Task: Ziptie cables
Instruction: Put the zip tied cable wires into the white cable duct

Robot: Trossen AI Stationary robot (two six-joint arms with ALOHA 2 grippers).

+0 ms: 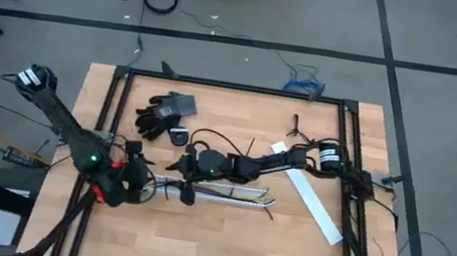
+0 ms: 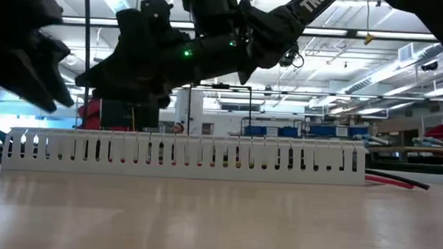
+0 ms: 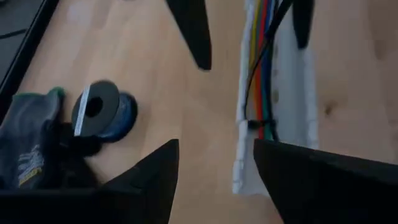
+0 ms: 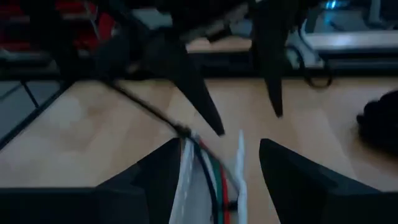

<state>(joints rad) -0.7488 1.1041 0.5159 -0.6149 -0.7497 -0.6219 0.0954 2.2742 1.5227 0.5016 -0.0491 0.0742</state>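
cables point(image 3: 261, 74): lying inside the white channel point(image 3: 298, 124) on the tabletop point(image 3: 155, 74) | left gripper point(image 3: 214, 174): jaws spread over the channel's end | right gripper point(image 4: 217, 168): jaws spread, cables between them

Two arms — one slotted channel point(image 1: 218, 191), one glove point(image 1: 164, 113), one spool point(image 3: 102, 115).

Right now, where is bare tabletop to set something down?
Free: the wooden table's near strip below the long white slotted channel, and the far middle between grey gloves and right arm. Crowded: around the channel, where both grippers meet.
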